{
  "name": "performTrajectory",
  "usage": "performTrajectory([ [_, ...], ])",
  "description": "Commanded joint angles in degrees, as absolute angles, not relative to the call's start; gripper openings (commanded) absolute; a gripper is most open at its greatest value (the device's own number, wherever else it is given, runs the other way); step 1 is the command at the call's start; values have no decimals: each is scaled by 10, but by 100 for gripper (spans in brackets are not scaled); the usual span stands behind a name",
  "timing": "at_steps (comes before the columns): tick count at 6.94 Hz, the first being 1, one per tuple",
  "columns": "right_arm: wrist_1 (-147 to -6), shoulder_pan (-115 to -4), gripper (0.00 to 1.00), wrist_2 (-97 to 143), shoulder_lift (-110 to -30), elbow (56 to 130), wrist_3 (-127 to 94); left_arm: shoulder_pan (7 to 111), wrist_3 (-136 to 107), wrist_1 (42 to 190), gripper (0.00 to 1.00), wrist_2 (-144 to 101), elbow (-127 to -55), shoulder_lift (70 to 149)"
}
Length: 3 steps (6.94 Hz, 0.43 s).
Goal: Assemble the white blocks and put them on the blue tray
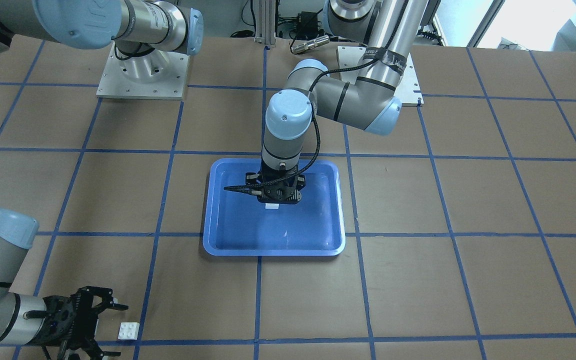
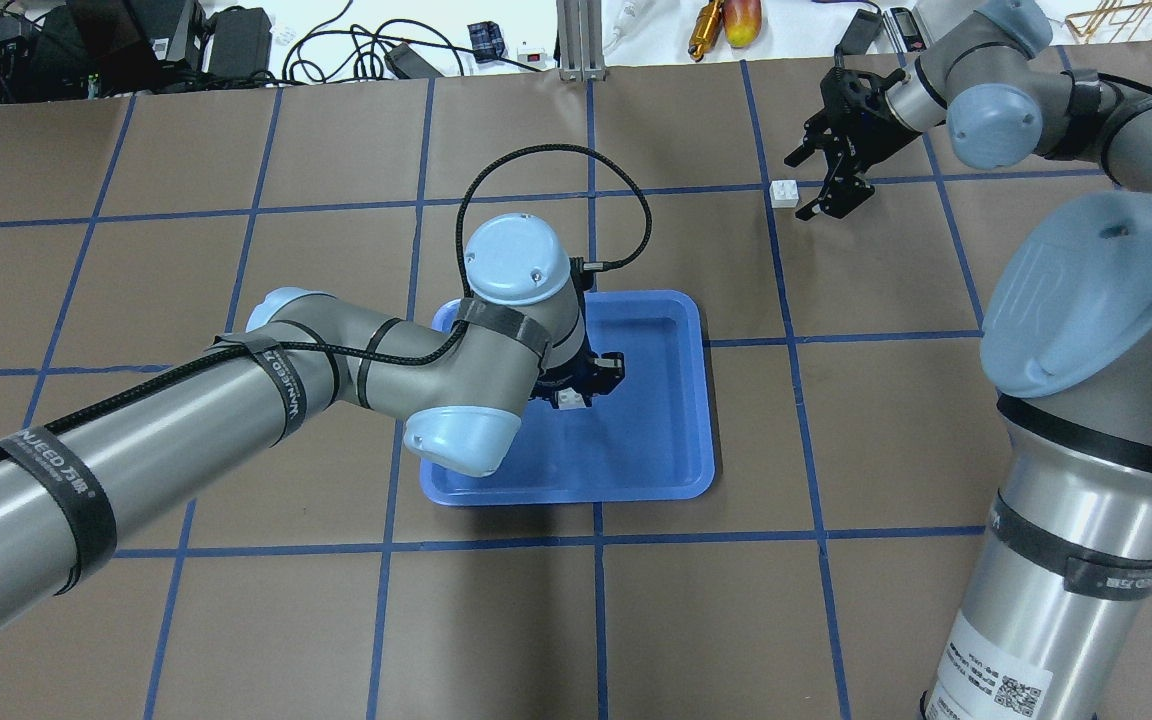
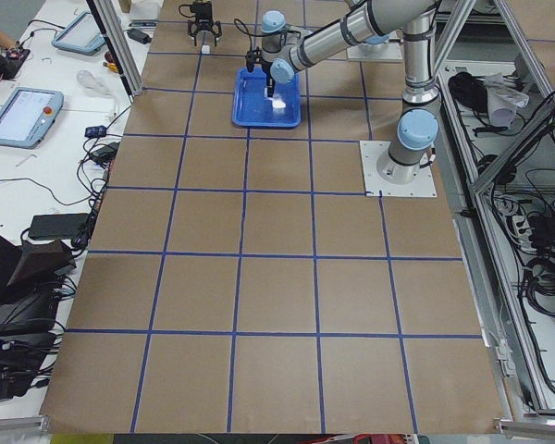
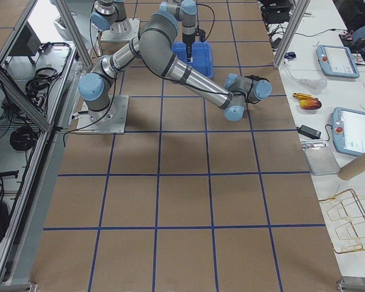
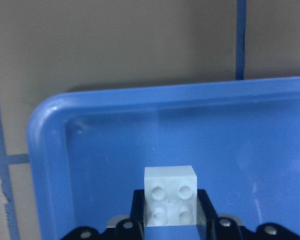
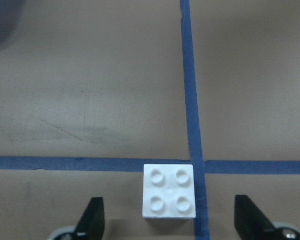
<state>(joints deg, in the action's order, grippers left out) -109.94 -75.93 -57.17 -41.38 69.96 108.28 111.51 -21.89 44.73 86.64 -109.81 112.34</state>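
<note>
The blue tray [image 2: 636,488] lies mid-table and also shows in the front view [image 1: 273,251]. My left gripper [image 2: 573,392] points down inside it, shut on one white block [image 5: 170,197], which also shows in the front view [image 1: 272,206]. I cannot tell whether that block touches the tray floor. The other white block [image 2: 784,193] lies on the table at a blue tape crossing, seen in the right wrist view [image 6: 169,198] and the front view [image 1: 128,330]. My right gripper [image 2: 809,183] is open, with the block just ahead of its fingertips [image 6: 95,225] and centred between them.
Blue tape lines divide the brown table into squares. The arms' metal base plates [image 1: 143,75] sit on the robot's side. Cables and tools [image 2: 726,20] lie beyond the table's far edge. The left arm's cable [image 2: 556,160] loops above the tray.
</note>
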Motion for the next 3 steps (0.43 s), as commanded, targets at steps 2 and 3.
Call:
performTrajectory([
  [2, -1100, -759, 74, -571, -414, 700, 1082, 1091, -205, 449, 21, 868, -1100, 1123],
  [3, -1100, -759, 65, -573, -414, 700, 1081, 1086, -204, 450, 21, 869, -1102, 1123],
])
